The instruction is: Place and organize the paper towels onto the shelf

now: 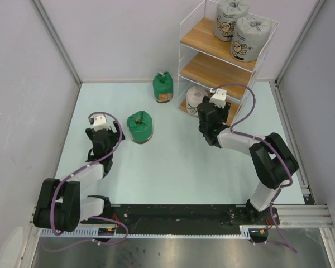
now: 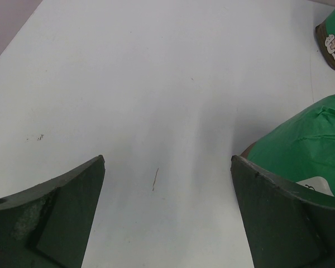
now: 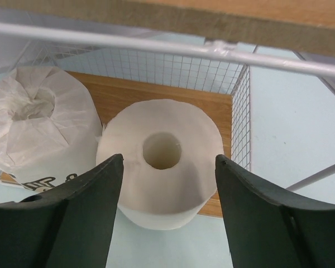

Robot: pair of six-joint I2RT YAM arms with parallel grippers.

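Note:
The shelf [image 1: 198, 34] stands at the back right, with two grey cartoon-print paper towels [image 1: 231, 18] [image 1: 248, 38] on its top board. My right gripper [image 1: 208, 106] is at the bottom tier. In the right wrist view it [image 3: 168, 159] is open, and a bare white roll [image 3: 162, 167] stands upright just past its tips on the bottom board [image 3: 128, 95], overhanging the front edge. A white-wrapped roll [image 3: 39, 123] sits to its left. Two green rolls [image 1: 140, 126] [image 1: 163, 87] stand on the table. My left gripper [image 2: 167, 159] is open and holds nothing, with the nearer green roll [image 2: 307, 139] beside its right finger.
The shelf's middle board [image 1: 204, 70] is bare. A wire bar [image 3: 156, 42] and the middle board's edge cross just above my right gripper, and a wire mesh side panel [image 3: 241, 117] stands right of the bare roll. Grey walls close in the pale table [image 1: 173, 162].

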